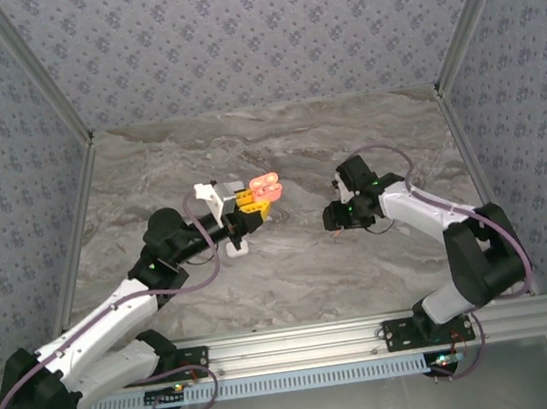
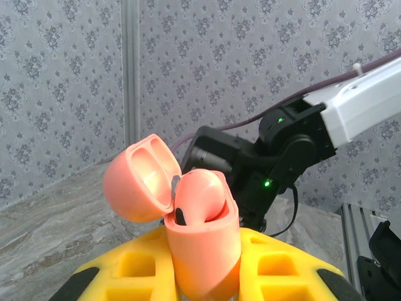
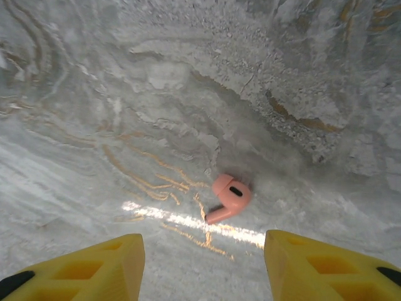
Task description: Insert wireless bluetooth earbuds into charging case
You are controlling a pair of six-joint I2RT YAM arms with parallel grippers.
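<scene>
Lying clear between right fingers [image 3: 203, 266]: earbud [image 3: 228, 197].

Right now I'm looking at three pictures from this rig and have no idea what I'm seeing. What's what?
The top picture looks down on two robot arms bolted at the near edge of a marble-patterned table. The other two come from cameras on each wrist, so the yellow fingers at the bottom are the arm's own.

The left pincer is shut on a coral charging case with its lid open; one coral earbud already sits inside. The right arm shows behind it in that view.

The right pincer hangs open above the table, holding nothing. Between its fingers, on the table, lies a second coral earbud, not yet picked up.
</scene>
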